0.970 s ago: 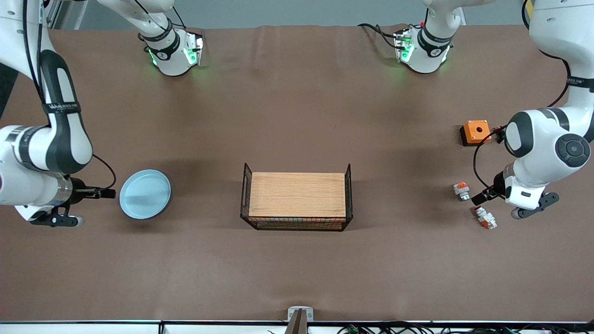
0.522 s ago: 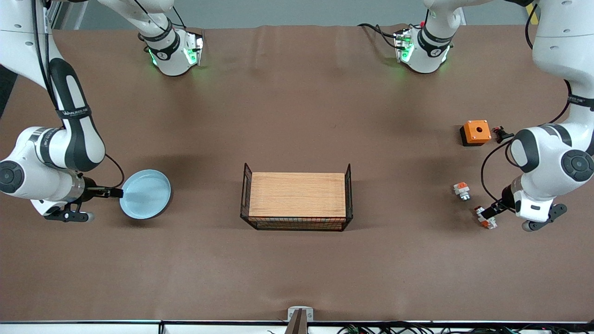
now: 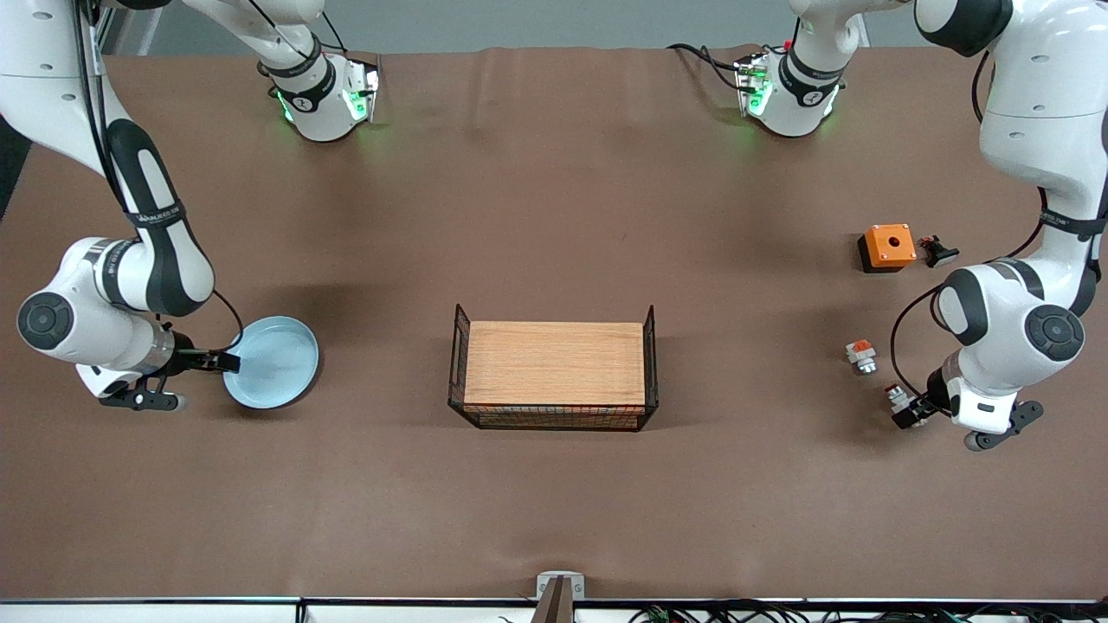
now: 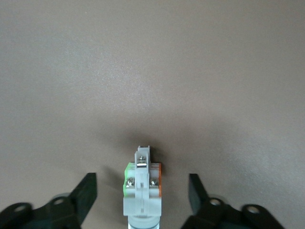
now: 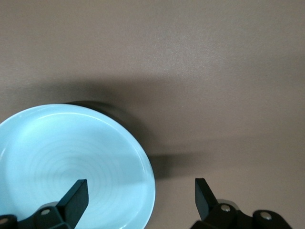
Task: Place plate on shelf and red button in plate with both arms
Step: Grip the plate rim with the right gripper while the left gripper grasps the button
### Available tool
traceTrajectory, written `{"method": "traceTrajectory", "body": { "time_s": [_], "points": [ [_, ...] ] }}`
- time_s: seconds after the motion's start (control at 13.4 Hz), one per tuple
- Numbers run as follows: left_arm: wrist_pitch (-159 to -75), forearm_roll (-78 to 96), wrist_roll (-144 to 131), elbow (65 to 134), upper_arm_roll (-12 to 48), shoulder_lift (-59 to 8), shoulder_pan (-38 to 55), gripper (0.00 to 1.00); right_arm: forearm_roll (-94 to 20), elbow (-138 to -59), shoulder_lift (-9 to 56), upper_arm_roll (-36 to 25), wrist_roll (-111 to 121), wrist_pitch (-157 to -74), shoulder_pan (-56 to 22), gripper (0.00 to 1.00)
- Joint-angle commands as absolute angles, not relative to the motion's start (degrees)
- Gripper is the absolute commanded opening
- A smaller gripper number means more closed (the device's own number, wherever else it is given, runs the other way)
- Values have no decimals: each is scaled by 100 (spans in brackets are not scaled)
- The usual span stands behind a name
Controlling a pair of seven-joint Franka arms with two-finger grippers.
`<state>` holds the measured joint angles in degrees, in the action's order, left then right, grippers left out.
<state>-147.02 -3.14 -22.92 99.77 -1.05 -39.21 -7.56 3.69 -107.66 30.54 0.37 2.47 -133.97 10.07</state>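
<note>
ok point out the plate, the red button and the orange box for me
plate (image 3: 277, 363), front view, on its bare pale blue floor.
red button (image 4: 141, 188), left wrist view, on its white body between the open fingers.
orange box (image 3: 887, 247), front view, on its orange top beside the hole.

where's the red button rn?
On the table at the left arm's end, the red button lies between the open left gripper's fingers, nearer the front camera than the white part.

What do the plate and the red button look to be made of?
The plate: likely glazed ceramic, possibly melamine; glossy pale blue with faint concentric rings. The red button: moulded matte white plastic with green and orange side patches and shiny metal screws.
</note>
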Motion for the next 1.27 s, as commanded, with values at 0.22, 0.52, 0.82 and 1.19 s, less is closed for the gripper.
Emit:
{"method": "traceTrajectory", "body": {
  "time_s": [0.22, 0.52, 0.82, 1.19],
  "points": [
    [-14810, -404, -2417, 9914, -88, -4034, -782, 21, 343, -10802, 3453, 123, 185, -13956, 1248, 91],
    [-14452, -413, -2364, 9940, -70, -3640, -747, 0, 177, -10802, 3489, 132, 123, -13931, 1222, 69],
    [-13065, -431, -2329, 9836, 149, -2701, -703, 0, 97, -10802, 3472, 149, 123, -13729, 1187, 49],
    [-11395, -378, -2426, 9450, 545, -1891, -703, 0, 97, -10793, 3428, 158, 219, -13623, 1178, 19]
  ]
}}
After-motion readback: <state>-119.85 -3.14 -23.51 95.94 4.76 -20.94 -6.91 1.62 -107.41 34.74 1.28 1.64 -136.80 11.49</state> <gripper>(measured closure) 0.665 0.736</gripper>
